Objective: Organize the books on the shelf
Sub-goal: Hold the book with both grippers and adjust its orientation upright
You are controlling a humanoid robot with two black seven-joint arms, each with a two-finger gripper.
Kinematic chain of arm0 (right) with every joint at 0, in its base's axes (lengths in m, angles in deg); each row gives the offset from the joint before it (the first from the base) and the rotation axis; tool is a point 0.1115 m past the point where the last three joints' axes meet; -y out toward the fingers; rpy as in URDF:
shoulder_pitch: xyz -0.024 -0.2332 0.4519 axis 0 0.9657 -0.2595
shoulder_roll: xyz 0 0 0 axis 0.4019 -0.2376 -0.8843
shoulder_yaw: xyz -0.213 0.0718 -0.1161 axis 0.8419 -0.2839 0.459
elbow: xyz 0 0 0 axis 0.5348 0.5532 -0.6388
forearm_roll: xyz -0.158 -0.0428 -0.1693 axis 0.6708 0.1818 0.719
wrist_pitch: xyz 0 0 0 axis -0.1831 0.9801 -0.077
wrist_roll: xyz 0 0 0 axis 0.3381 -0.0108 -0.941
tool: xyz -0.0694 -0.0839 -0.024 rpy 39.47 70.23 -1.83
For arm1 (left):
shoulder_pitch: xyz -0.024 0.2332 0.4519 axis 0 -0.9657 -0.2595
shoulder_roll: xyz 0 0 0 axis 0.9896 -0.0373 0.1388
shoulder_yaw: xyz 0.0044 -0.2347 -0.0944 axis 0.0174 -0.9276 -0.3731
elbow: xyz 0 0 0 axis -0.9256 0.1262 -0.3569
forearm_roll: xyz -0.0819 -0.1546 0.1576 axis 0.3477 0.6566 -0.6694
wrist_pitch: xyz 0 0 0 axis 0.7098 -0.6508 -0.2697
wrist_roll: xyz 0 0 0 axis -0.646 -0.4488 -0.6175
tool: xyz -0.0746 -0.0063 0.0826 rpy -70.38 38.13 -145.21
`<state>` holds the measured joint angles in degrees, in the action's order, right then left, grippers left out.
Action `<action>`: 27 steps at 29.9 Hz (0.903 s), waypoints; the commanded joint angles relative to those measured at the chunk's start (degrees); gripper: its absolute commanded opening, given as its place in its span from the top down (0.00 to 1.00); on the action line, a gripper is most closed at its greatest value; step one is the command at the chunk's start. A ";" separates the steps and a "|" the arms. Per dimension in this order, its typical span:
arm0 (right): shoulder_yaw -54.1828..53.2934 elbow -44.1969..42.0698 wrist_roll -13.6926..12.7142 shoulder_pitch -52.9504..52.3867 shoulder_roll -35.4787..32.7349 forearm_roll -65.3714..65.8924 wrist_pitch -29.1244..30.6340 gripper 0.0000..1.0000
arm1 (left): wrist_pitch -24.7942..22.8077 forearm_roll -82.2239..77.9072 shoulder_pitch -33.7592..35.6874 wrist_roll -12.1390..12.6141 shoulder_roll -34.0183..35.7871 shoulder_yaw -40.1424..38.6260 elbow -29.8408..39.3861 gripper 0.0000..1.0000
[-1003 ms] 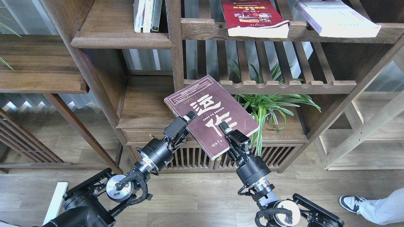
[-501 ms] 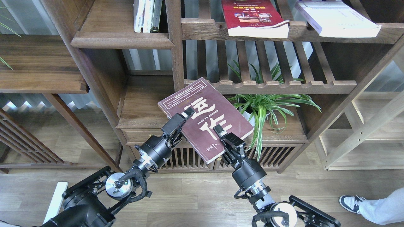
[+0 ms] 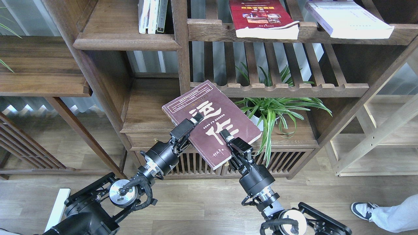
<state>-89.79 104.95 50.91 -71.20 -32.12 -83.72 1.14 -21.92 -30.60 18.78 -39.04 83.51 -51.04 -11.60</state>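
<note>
At the centre of the frame you have the maroon book (image 3: pixel 211 123) held up tilted in front of the bookcase, cover facing you (big white characters). Your left gripper (image 3: pixel 193 120) is closing on its left edge, and your right gripper (image 3: pixel 226 136) is clamped on its lower edge. Along the top of the frame, the red book (image 3: pixel 261 18) and the white book (image 3: pixel 349 18) lie flat on a slatted rack (image 3: pixel 326 32). Upper left, the solid shelf (image 3: pixel 127 40) carries a few upright books (image 3: pixel 152 16).

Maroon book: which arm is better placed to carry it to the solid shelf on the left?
Left, probably: the left gripper is closing on the maroon book at the edge nearest the solid shelf; the right gripper holds the far edge.
</note>
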 commanded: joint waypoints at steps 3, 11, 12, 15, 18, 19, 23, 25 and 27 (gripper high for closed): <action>0.04 0.00 0.00 0.07 0.08 0.00 0.00 0.96 | 0.00 0.03 0.12 -0.19 -0.02 -0.16 -0.05 0.30; 0.04 0.09 0.00 -0.02 0.17 0.00 0.00 0.96 | 0.00 0.03 0.03 0.17 -0.10 -0.07 0.21 0.43; 0.04 0.09 0.00 -0.02 0.26 0.00 0.00 0.96 | 0.00 0.03 0.03 0.17 -0.10 0.02 0.21 0.44; 0.04 0.09 0.00 -0.02 0.70 0.00 0.00 0.96 | 0.00 0.03 0.12 0.25 -0.10 0.28 0.30 0.48; 0.04 0.09 0.00 -0.11 0.79 0.00 0.00 0.96 | 0.00 0.03 0.12 0.25 -0.10 0.37 0.30 0.54; 0.04 0.09 0.00 -0.11 0.79 0.00 0.00 0.96 | 0.00 0.03 0.20 0.25 -0.10 0.37 0.30 0.55; 0.04 0.09 0.00 -0.11 0.79 0.00 0.00 0.96 | 0.00 -0.06 0.64 0.25 -0.19 0.37 0.30 0.58; 0.04 0.09 0.00 -0.11 0.79 0.00 0.00 0.96 | 0.00 -0.15 0.64 0.25 -0.19 0.46 0.30 0.61; 0.04 0.09 0.00 -0.02 0.87 0.00 0.00 0.96 | 0.00 -0.15 0.64 0.25 -0.19 0.46 0.30 0.64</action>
<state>-89.77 105.03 50.93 -71.31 -31.35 -83.75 1.14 -21.92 -30.70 19.37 -38.78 83.36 -50.61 -11.32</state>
